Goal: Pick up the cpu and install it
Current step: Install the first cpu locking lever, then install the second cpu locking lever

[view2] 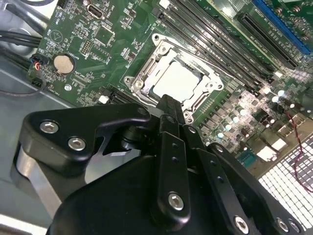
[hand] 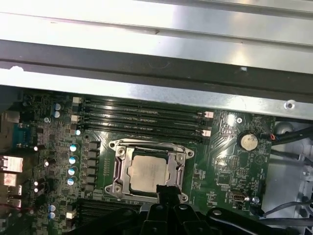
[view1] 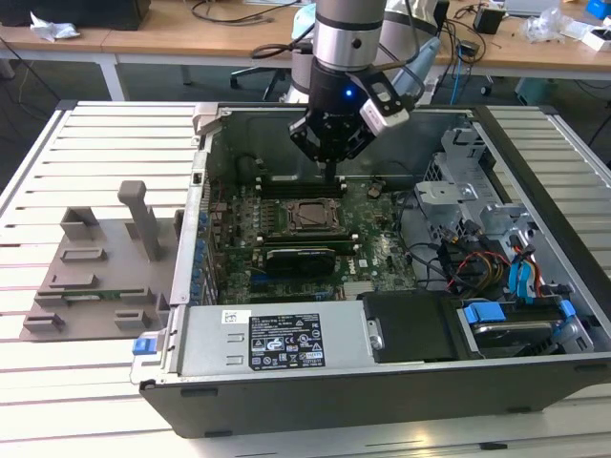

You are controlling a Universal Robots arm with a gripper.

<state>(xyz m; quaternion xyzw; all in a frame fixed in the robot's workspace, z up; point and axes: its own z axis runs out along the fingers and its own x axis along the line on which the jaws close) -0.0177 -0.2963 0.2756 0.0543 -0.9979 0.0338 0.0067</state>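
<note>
The cpu (view2: 178,81) (hand: 146,174), a flat silvery-grey square, lies seated inside the metal socket frame (view1: 308,216) (view2: 146,73) (hand: 120,169) on the green motherboard (view1: 382,253). My gripper (view1: 330,175) (view2: 168,104) (hand: 166,190) hangs several centimetres above the cpu, roughly over its middle. Its black fingers are pressed together, shut on nothing, and the tip overlaps the edge of the cpu in both wrist views. The socket frame's load plate looks closed around the chip.
Black memory slots (hand: 142,122) run beside the socket. A long black expansion card (view1: 301,258) lies in front of it. A coin cell (hand: 248,141), a drive cage (view1: 458,191) and cables (view1: 477,267) sit at the exterior view's right. A grey fixture (view1: 95,272) stands outside the case.
</note>
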